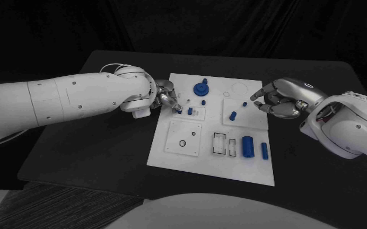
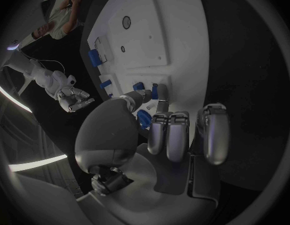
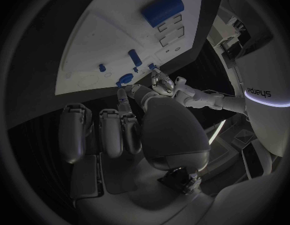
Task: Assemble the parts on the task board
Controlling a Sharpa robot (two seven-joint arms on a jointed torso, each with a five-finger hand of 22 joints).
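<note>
The black counter (image 1: pixel 99 149) carries the white task board (image 1: pixel 177 157) at its middle. My left hand (image 1: pixel 162 97) reaches over the board's left edge, fingers (image 2: pixel 159 92) pinching a small blue part (image 1: pixel 178 110) there. My right hand (image 1: pixel 277 100) hovers at the right edge, fingers curled, holding nothing. A blue cylinder (image 1: pixel 247 145) lies near the board's right side.

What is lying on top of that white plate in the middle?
The white plate carries small blue pieces: a round knob, a thick cylinder and short pegs. The left hand covers the spot under its fingertips.
</note>
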